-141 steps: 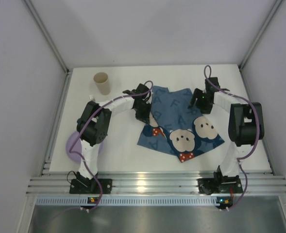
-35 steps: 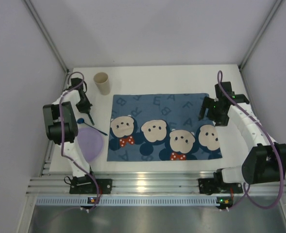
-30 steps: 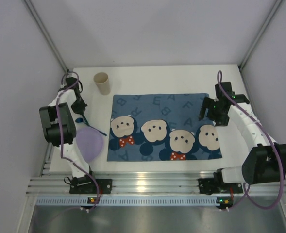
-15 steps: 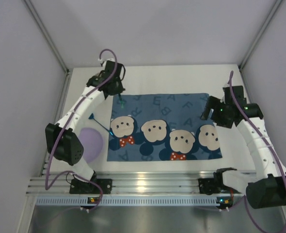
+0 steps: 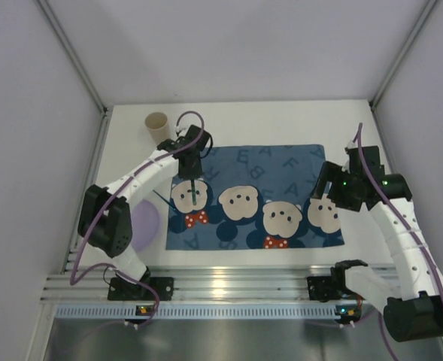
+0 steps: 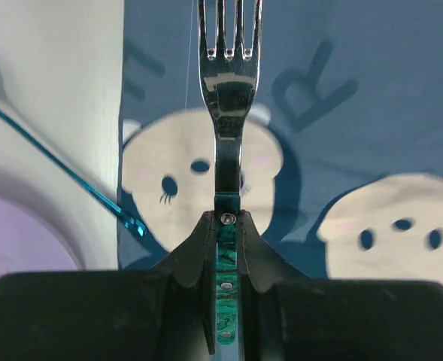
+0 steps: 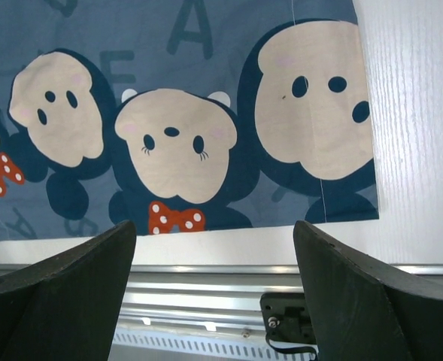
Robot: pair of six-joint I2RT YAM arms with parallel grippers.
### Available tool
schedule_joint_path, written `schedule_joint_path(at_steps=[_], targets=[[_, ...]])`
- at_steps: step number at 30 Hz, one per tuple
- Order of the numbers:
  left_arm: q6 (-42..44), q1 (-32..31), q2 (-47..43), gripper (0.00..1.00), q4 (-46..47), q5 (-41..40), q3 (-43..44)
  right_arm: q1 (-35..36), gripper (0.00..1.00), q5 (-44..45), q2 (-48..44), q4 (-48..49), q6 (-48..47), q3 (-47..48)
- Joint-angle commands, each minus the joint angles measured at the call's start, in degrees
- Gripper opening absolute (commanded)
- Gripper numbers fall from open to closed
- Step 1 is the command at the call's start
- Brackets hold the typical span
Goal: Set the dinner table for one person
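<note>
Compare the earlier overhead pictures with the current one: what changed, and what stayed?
The placemat, crumpled at first, now lies flat. The left gripper took hold of a fork and carried it rightward over the placemat's left end. The right gripper drew back toward the near right, open. The cup stayed put.

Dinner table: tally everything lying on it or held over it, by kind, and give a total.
Placemat: 1
Plate: 1
Cup: 1
Fork, held in the left tool: 1
Blue-handled utensil: 1
Total: 5
</note>
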Motion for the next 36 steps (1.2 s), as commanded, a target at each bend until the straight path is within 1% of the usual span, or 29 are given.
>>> schedule_joint_path(at_steps=[1,2,4,10,18,19,20,22,23,24,26,28,31,36], targets=[[0.22,-1.09,-3.17,0.0,5.4,2.91,-6.95,1.21,0.86,-0.37,-1.53,-1.16,0.01,-0.24],[0.92,-1.26,-3.26,0.0,6.12,3.96,-9.84,1.3,0.86,-0.37,-1.8,-1.17,-0.16,-0.33],[2.76,-1.27,-3.35,0.0,7.26,4.76,-12.84,1.47,0.86,0.07,-2.24,-1.34,-0.34,-1.12],[6.29,-1.27,-3.79,0.0,10.6,4.06,-18.12,1.56,0.86,-0.02,-3.03,-1.17,-0.25,-3.58],[4.27,-1.27,-0.28,0.0,10.78,2.83,-17.34,1.65,0.86,0.6,-2.68,-0.64,-0.43,-4.72],[4.18,-1.27,-0.1,0.02,10.69,2.92,-17.08,1.65,0.86,0.69,-2.59,-0.55,-0.52,-4.81],[4.35,-1.27,0.08,0.08,10.52,2.92,-16.9,1.74,0.86,0.86,-2.42,-0.46,-0.6,-4.9],[4.18,-1.27,0.34,0.25,10.17,2.57,-16.29,1.65,0.86,1.21,-2.24,-0.46,-0.6,-4.99],[4.27,-1.18,0.43,0.42,9.99,2.31,-16.03,1.65,0.86,1.39,-2.15,-0.38,-0.6,-5.08],[4.36,-1.18,0.08,0.5,9.47,1.78,-15.85,1.65,0.86,1.48,-1.98,-0.37,-0.69,-5.16],[4.53,-0.48,-0.36,0.58,8.68,0.55,-14.53,1.65,0.86,1.56,-1.97,-0.2,-0.52,-5.25],[4.71,0.31,-1.32,0.61,7.27,-0.5,-12.87,1.65,0.86,1.57,-1.8,-0.29,-0.6,-5.25],[4.79,3.91,-3.43,0.63,6.3,-1.48,-11.55,1.74,0.86,1.74,-1.45,0.06,-0.43,-5.16],[2.7,15.15,-5.02,0.61,5.25,-0.6,-12.5,1.65,0.86,1.92,-0.13,0.5,-0.52,-4.64]])
